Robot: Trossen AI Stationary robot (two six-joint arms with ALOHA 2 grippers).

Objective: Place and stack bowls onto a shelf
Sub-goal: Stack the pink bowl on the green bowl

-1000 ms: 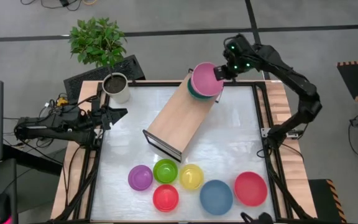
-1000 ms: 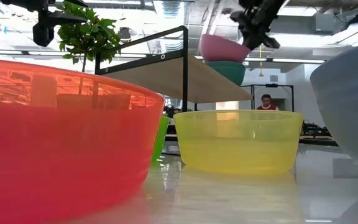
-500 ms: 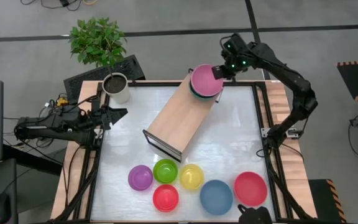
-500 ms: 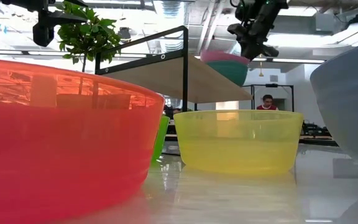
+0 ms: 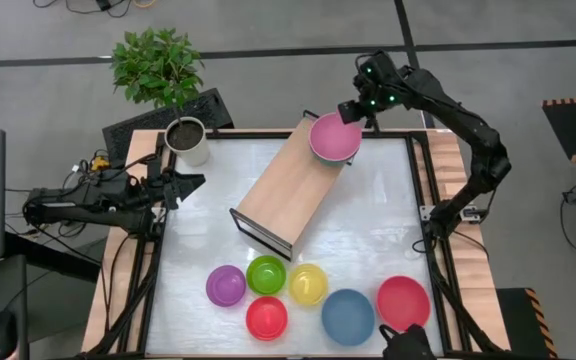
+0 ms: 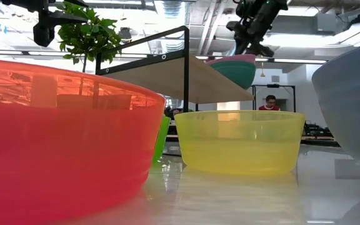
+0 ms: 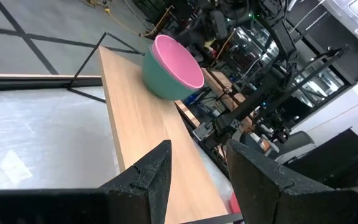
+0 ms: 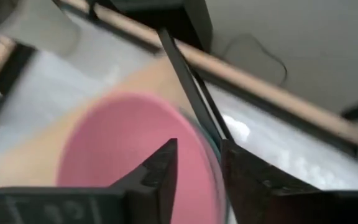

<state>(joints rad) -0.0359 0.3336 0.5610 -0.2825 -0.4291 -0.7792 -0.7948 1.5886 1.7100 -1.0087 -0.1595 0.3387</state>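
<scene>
The pink bowl (image 5: 334,135) sat nested inside the teal bowl (image 6: 237,70) at the far end of the shelf (image 5: 290,185), which stood at an angle across the white surface (image 5: 378,230). The right hand (image 5: 353,110) hovered at the pink bowl's far rim, its fingers (image 8: 157,171) apart with the rim in the gap between them; whether they touched it could not be told. The left hand (image 5: 173,187) waited at the surface's left edge, near the white pot (image 5: 187,140), its fingers (image 7: 151,174) apart and holding nothing. Along the near edge lay the purple bowl (image 5: 226,286), green bowl (image 5: 266,274), yellow bowl (image 5: 308,284), red bowl (image 5: 266,318), blue bowl (image 5: 348,316) and red-pink bowl (image 5: 403,303).
</scene>
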